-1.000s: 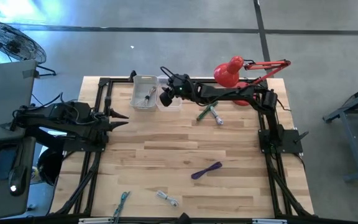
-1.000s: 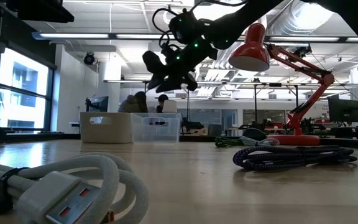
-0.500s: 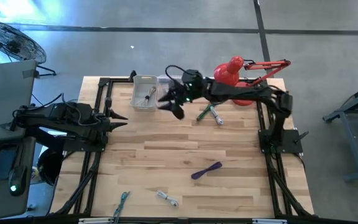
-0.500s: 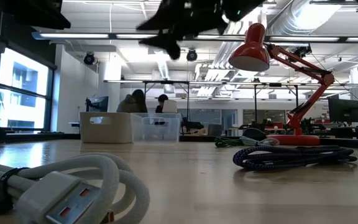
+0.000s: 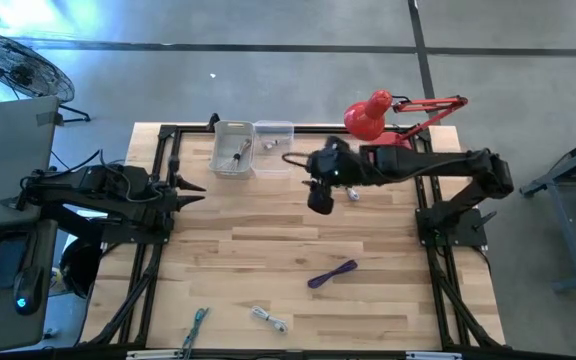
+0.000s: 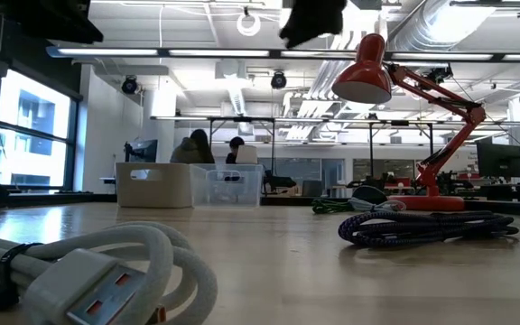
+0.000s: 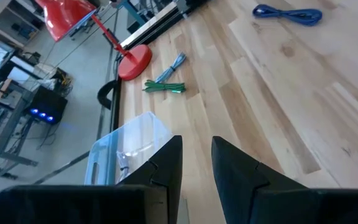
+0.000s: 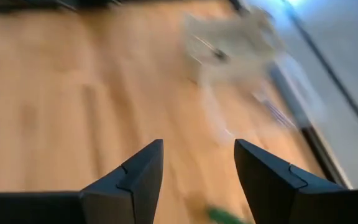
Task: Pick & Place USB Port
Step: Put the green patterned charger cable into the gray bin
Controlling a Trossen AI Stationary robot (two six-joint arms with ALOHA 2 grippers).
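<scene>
My left tool (image 7: 196, 163) parked at counter's left edge, fingers slightly apart, empty. White plastic bin (image 5: 233, 149) and clear plastic bin (image 5: 273, 147) at the far edge. Right tool (image 5: 320, 199) mid-counter, fingers half open, empty. Next target, I think: green bundled USB cable (image 7: 165, 87) beside it; descend centred, fingers straddling the bundle.

Both arms are showing as matte black jointed links on black frame mounts. The left arm (image 5: 98, 195) is carrying looped black cables along its housing. The right arm (image 5: 418, 170) is showing a thin black cable arcing near its wrist. The left gripper (image 7: 196, 163) is presenting two dark, flat, wedge-shaped jaws. The right gripper (image 8: 197, 163) is presenting matching dark angular jaws with stepped edges.
</scene>
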